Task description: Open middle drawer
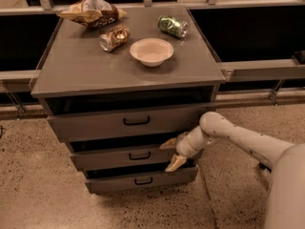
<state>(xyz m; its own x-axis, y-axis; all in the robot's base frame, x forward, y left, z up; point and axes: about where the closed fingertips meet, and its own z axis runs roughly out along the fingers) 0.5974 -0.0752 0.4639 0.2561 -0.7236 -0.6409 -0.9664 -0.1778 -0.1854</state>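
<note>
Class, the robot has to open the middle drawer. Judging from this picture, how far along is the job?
Done: the approach. The gripper is at the right end of the middle drawer front, fingers spread. In hand: getting a hold; the black handle lies to its left, ungripped. Left: the pull itself; the drawer does not look drawn out yet.

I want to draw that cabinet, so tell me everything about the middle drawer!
The middle drawer is a wide, shallow grey front, flat and plain, maybe painted metal, with a small black bar handle at its centre. It sits between a taller drawer above and a narrower one below, a dark gap over its top edge. The end effector is at its right end, open, one finger near its top edge, one near its bottom.
</note>
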